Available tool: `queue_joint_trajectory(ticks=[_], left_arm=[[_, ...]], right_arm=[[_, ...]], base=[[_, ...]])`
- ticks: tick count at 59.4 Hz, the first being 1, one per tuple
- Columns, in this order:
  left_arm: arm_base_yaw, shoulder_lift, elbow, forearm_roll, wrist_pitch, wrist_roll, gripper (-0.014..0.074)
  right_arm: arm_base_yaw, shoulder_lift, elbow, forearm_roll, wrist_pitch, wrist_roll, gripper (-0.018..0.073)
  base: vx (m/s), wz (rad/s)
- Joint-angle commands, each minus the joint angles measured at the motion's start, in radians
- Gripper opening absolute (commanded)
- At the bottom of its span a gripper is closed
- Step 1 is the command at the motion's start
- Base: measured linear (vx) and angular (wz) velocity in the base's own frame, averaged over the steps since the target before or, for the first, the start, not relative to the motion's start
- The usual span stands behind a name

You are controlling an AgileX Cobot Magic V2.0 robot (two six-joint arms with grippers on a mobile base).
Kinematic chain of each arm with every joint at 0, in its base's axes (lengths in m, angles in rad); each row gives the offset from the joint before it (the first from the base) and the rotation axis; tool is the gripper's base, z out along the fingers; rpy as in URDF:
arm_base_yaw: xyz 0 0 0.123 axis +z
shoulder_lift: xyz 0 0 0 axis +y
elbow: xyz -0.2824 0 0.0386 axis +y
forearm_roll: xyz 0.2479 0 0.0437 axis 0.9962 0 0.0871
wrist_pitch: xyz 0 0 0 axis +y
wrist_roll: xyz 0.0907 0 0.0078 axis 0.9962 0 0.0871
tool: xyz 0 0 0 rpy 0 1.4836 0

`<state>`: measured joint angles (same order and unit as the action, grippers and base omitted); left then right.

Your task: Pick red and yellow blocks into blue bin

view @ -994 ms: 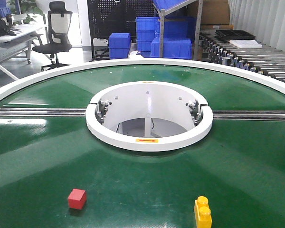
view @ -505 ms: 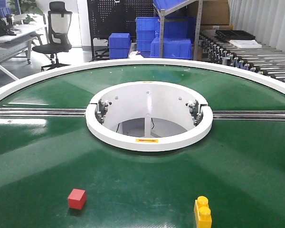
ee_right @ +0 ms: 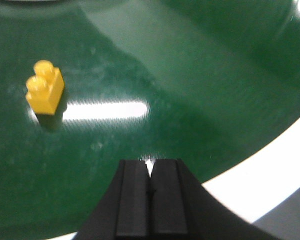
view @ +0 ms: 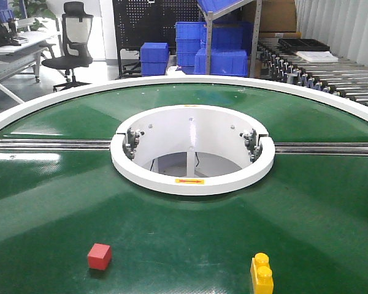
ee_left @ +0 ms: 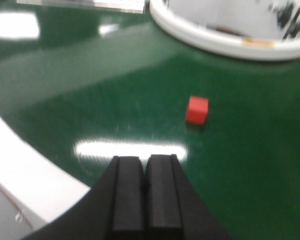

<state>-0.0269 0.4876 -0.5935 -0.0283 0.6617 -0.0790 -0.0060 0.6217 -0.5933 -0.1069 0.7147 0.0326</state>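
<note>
On the green rotary table (view: 306,208), toward its front edge, the red cube (view: 99,256) and the yellow two-stud brick (view: 262,274) both sit flat on the surface. They are well apart, the cube to the left and the brick to the right of the white central hub ring (view: 192,181). Nothing touches either block.

Left gripper (ee_left: 145,162): jaws pressed together with nothing between them, held over the table near its white outer rim (ee_left: 25,175). The red cube lies ahead and slightly to the right, clear of the fingers.

Right gripper (ee_right: 150,165): likewise clamped on nothing, over the table close to the rim. The yellow brick lies ahead and to its left, clear of the fingers.

Blue bin: not seen on the table in any view. The stacked blue crates (view: 154,58) in the background stand off the table and do not appear to be the target.

Progress, as a judgement: no part of the task is done. Both blocks have yet to be picked up and placed. Each gripper must part its jaws before closing on a block. The left arm appears placed for the cube, the right for the brick.
</note>
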Motion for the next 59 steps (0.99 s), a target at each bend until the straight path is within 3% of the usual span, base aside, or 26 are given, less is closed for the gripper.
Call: queue_joint_trajectory(ticks=[1, 12, 19, 29, 38, 48, 59], left_arm=[[-0.001, 0.048, -0.032, -0.004, -0.063, 0.001, -0.0007], [-0.001, 0.102, -0.032, 0.028, -0.038, 0.011, 0.0029], [-0.023, 0.120, -0.032, 0.011, -0.018, 0.054, 0.0169], [-0.140, 0.121, -0.032, 0.003, -0.024, 0.066, 0.0454], [-0.257, 0.121, -0.032, 0.005, -0.025, 0.088, 0.0599], [-0.325, 0.121, -0.032, 0.005, -0.025, 0.100, 0.0607], [-0.340, 0.121, -0.032, 0.005, -0.024, 0.100, 0.0578]], right_arm=[[-0.004, 0.060, -0.031, -0.009, -0.060, -0.004, -0.0009], [-0.004, 0.140, -0.036, 0.034, -0.029, -0.019, 0.0068], [-0.003, 0.166, -0.037, 0.127, -0.029, -0.119, 0.0239], [-0.003, 0.215, -0.037, 0.280, -0.042, -0.261, 0.0561], [0.070, 0.287, -0.060, 0.336, -0.040, -0.335, 0.0692], [0.263, 0.411, -0.125, 0.231, -0.038, -0.296, 0.0672], [0.373, 0.590, -0.249, -0.041, -0.034, 0.005, 0.0631]], base=[[0.00, 0.00], [0.00, 0.00], [0.00, 0.00], [0.00, 0.00], [0.00, 0.00], [0.00, 0.00], [0.00, 0.00]])
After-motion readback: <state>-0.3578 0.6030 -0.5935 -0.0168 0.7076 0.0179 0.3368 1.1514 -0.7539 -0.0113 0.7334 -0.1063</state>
